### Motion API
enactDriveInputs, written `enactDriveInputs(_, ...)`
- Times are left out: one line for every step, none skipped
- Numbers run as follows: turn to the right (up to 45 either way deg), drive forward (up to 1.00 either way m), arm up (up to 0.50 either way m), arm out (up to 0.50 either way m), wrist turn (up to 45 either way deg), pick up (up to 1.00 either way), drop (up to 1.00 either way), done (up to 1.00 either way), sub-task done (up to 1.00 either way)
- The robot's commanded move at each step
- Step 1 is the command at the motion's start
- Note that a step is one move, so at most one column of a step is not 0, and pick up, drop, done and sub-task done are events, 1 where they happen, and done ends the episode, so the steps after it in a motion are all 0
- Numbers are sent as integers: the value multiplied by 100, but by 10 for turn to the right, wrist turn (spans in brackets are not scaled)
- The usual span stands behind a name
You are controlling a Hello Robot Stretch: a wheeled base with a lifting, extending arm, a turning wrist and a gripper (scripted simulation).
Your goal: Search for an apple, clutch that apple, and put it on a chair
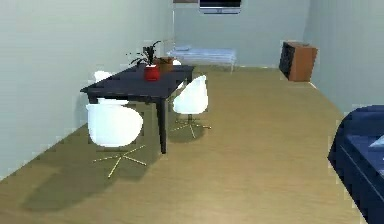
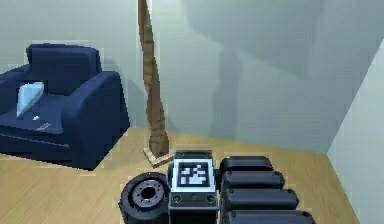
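Nearest, low in the arm side view: one dark round hand [image 2: 145, 197] just left of one white marker square [image 2: 193, 175]. Fingers not made out, so cannot tell whether it holds anything. Beyond: one tan post [image 2: 151, 80] on a flat base, and one blue armchair [image 2: 75, 105] with one pale cushion [image 2: 30, 96].

Forward view, near to far: one blue sofa [image 1: 365, 150]; one dark desk [image 1: 135, 87] with three white chairs [image 1: 113, 122] around it, perhaps a fourth behind; one plant in a red pot [image 1: 152, 72] on the desk; one brown cabinet [image 1: 298, 60].
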Motion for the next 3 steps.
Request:
enactDriveInputs(0, 25, 0, 0, 0, 0, 0, 0, 0)
enactDriveInputs(-450, 0, 0, 0, 0, 0, 0, 0, 0)
enactDriveInputs(-30, 0, 0, 0, 0, 0, 0, 0, 0)
